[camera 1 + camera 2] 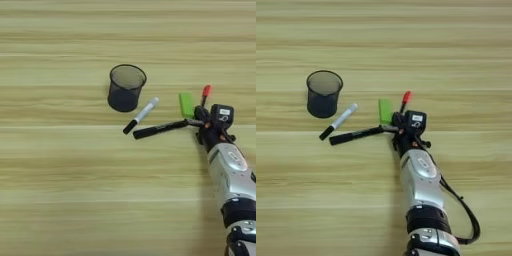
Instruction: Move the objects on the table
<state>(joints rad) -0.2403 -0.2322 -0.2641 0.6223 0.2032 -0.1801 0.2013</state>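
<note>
On the table (60,175) my right gripper (199,120) is shut just beside the right end of the long black marker (160,129), which points left and slightly toward me. The small green block (186,104) lies just beyond the gripper. A red-capped marker (205,93) lies to the block's right, its lower end hidden behind the gripper's body. The white marker with black cap (142,115) lies slanted, left of the block and just past the black marker's left tip. My silver forearm (421,175) comes up from the bottom edge.
A black mesh cup (125,88) stands upright at the back, left of the white marker and close to its white end. A black cable (463,210) loops along the right side of the forearm.
</note>
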